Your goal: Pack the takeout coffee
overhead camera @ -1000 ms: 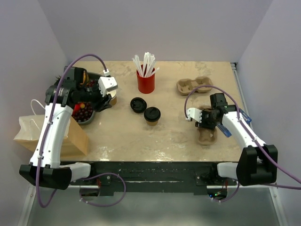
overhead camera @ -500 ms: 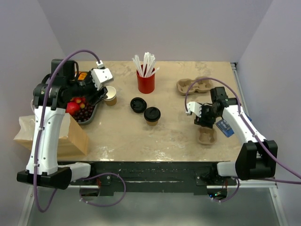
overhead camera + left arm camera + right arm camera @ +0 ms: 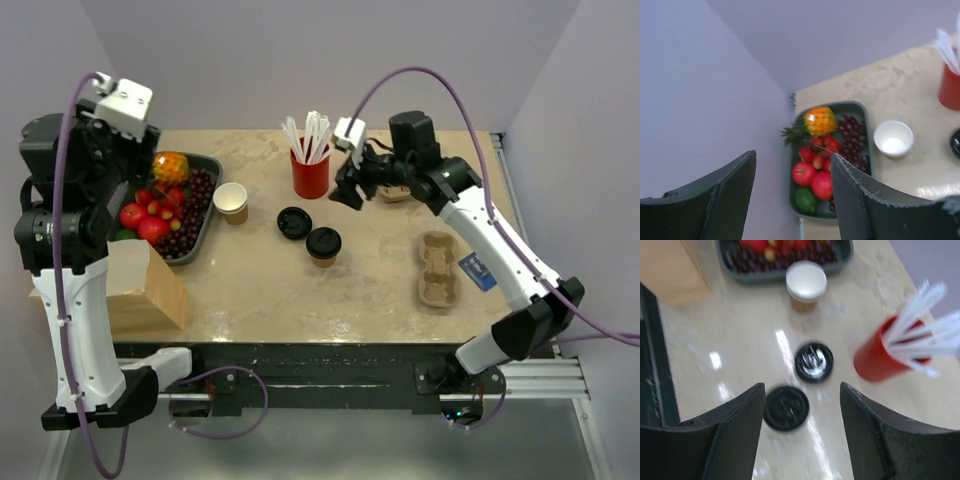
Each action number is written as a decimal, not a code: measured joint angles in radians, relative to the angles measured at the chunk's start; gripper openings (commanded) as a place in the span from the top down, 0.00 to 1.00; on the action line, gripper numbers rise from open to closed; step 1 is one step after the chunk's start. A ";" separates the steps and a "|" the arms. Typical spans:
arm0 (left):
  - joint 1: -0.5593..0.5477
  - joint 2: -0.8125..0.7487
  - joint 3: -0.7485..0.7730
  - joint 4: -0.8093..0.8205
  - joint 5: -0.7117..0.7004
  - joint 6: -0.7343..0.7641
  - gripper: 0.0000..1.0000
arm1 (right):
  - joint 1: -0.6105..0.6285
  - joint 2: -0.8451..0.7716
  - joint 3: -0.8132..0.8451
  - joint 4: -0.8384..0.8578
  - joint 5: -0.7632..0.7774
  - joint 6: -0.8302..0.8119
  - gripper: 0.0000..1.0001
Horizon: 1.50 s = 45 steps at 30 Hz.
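Observation:
The takeout coffee (image 3: 323,244), a small tan cup with a black lid, stands mid-table; in the right wrist view its lid (image 3: 786,407) lies just inside the left finger. My right gripper (image 3: 347,190) is open and empty, hovering above the table beside the red straw cup (image 3: 311,172), up and right of the coffee; its own view (image 3: 802,430) shows the jaws wide apart. My left gripper (image 3: 105,150) is raised high over the table's left edge, open and empty (image 3: 792,200). A brown paper bag (image 3: 135,285) stands at the near left.
A loose flat black lid (image 3: 292,222) (image 3: 813,361) lies left of the coffee. A lidless tan cup (image 3: 231,202) (image 3: 894,138) stands beside a dark fruit tray (image 3: 208,215) (image 3: 840,106). Two pulp cup carriers (image 3: 440,268) (image 3: 385,182) and a blue packet (image 3: 478,271) lie at the right.
My left arm has let go near the lidless cup and risen up and back to the left. My right arm has swung from the near carrier to above mid-table by the red cup.

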<state>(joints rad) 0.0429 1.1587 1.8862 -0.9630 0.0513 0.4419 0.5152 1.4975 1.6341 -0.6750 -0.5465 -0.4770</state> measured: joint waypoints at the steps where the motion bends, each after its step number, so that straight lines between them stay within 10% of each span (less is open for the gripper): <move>1: 0.015 -0.002 0.012 0.019 -0.029 -0.018 0.31 | 0.036 0.026 0.039 0.051 0.007 0.085 0.37; 14: 0.123 -0.114 0.062 0.140 -0.161 -0.171 0.27 | 0.497 0.649 0.672 0.398 0.138 0.659 0.32; 45: 0.185 -0.275 -0.165 0.106 0.036 -0.208 0.25 | 0.725 0.856 0.795 0.460 0.512 0.886 0.45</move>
<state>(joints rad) 0.2283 0.8833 1.7210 -0.8570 0.0872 0.2340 1.2400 2.3535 2.4290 -0.2146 -0.0349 0.4091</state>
